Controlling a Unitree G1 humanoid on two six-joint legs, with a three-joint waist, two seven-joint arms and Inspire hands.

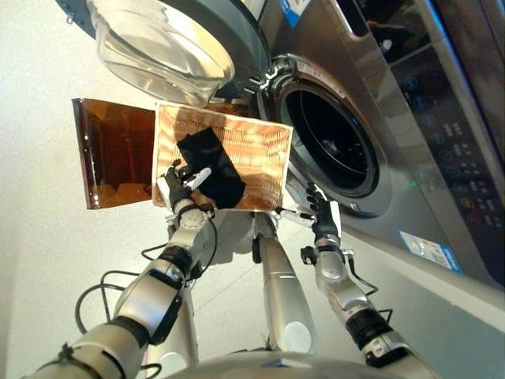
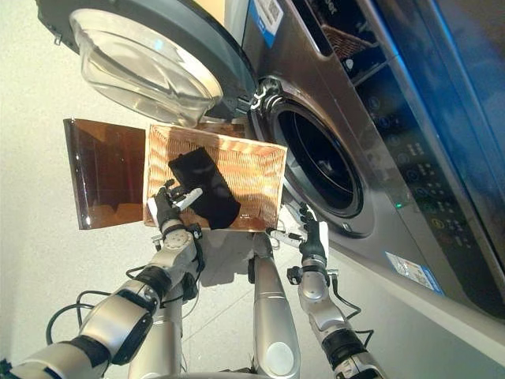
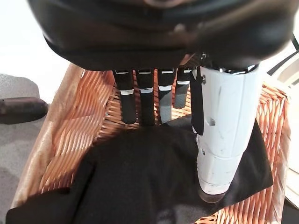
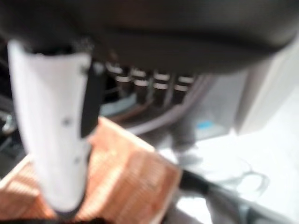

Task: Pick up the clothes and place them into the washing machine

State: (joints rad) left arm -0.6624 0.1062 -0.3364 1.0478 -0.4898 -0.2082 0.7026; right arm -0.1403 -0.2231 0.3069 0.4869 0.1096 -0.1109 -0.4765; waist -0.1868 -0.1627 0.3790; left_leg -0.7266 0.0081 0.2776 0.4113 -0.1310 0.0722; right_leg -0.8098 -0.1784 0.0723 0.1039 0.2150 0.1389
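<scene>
A black garment lies in a woven wicker basket on a brown translucent stand in front of the washing machine. My left hand is at the basket's near edge. Its fingers reach out straight over the garment, and its white-covered thumb lies above the cloth, so the hand is open. My right hand hangs open by the basket's near right corner, just below the machine's round drum opening, and holds nothing.
The washing machine's glass door stands swung open above the far side of the basket. A brown translucent stand sticks out from under the basket's left side. Pale floor spreads to the left.
</scene>
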